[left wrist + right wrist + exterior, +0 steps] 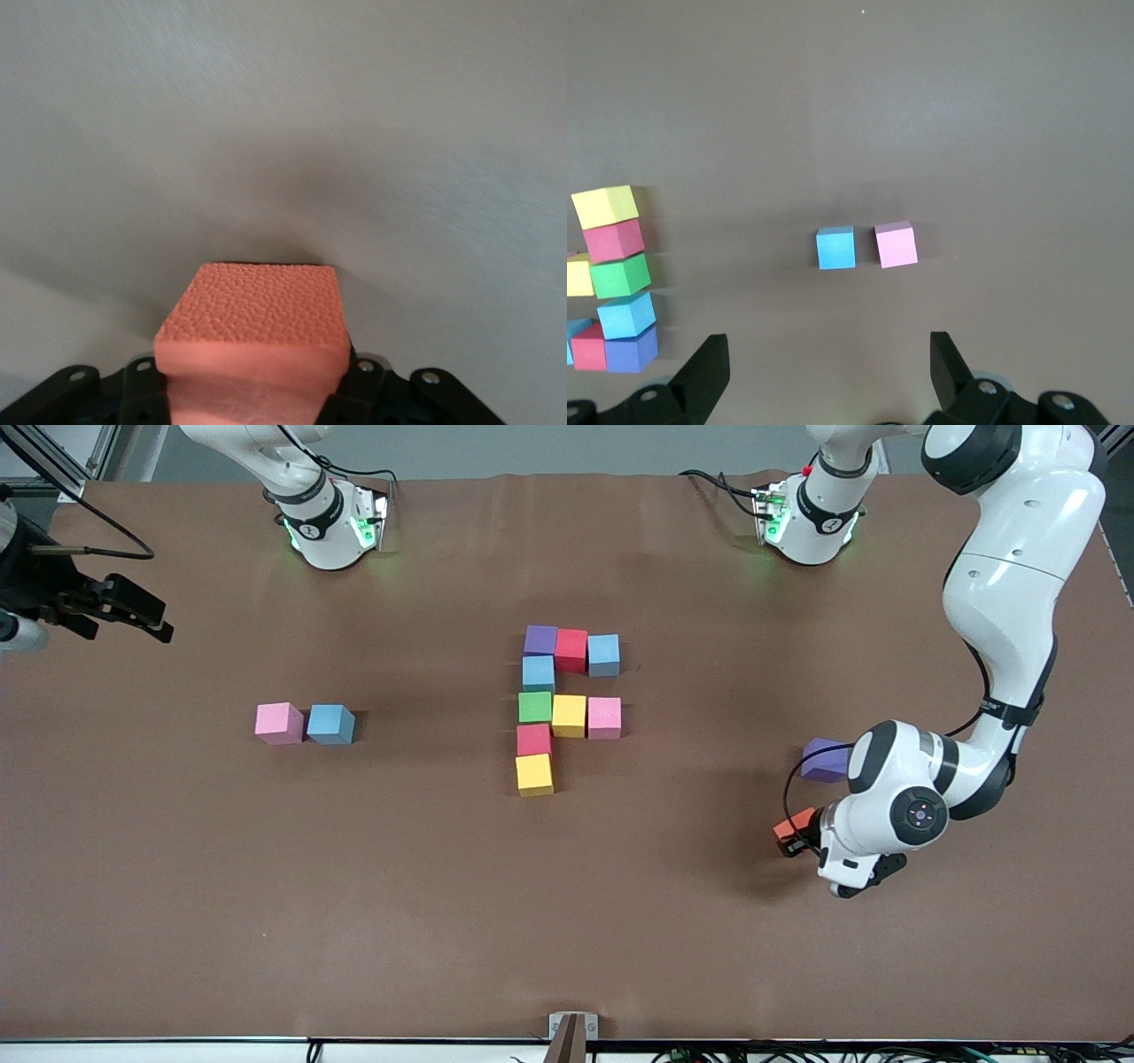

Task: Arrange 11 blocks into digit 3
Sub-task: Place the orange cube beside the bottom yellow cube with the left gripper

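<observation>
Front view: the left tool [795, 840] sat low at the left arm's end of the counter [354, 921], its fingers clamped on the orange block [795, 823]. The purple block [825, 760] lay just beside it, farther from the camera and partly hidden by the arm. The unfinished digit [567, 707], nine blocks, stood mid-counter, toward the right arm's end from the held block; its yellow block [534, 773] was the end nearest the camera. Judged next: carry the orange block to that open end. The left arm was folded down, wrist turned toward the counter. The right tool [133, 615] waited over the counter's edge at the right arm's end, fingers apart.

Left wrist view: the orange block [257, 328] sat between the pads, top face level.

Right wrist view: a blue block [835, 247] and a pink block [896, 243] lay side by side, close together.
</observation>
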You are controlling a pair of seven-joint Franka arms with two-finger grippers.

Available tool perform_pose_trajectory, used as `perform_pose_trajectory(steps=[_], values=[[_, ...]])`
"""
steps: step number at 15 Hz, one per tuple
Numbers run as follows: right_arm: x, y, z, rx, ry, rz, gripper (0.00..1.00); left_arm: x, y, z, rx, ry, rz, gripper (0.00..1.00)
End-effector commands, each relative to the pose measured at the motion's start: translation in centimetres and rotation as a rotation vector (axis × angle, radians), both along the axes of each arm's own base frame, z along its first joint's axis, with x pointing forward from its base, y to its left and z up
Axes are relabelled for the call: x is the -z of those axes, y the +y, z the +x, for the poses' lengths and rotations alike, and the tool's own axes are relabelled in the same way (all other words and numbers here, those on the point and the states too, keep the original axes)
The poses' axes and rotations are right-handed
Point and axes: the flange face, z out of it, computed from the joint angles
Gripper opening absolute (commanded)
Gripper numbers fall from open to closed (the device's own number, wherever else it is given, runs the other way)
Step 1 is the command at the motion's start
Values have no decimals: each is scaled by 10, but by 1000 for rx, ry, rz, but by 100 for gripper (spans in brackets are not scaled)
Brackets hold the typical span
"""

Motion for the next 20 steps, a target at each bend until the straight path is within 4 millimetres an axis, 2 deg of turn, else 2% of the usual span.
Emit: perform_pose_trajectory(steps=[1, 2, 6, 10, 13, 17, 20], values=[[-7, -12, 18, 11, -19, 15, 100, -15, -48, -11, -125, -15, 24, 7], [-9, -13, 23, 11, -25, 9, 100, -16, -67, -16, -174, -14, 30, 7], [-5, -13, 28, 5, -17, 6, 100, -33, -166, -33, -459, -38, 33, 6], [-7, -10, 27, -5, -17, -10, 100, -41, -237, -55, -678, -46, -2, 3], [-14, -13, 26, -2, -30, -8, 100, -42, -279, -65, -846, -47, -45, 3], [-13, -13, 27, 0, -30, -8, 100, -27, -300, -71, -1065, -39, -41, 3], [-14, -9, 28, -5, -36, -3, 100, -19, -316, -84, -1124, -26, -37, 4]])
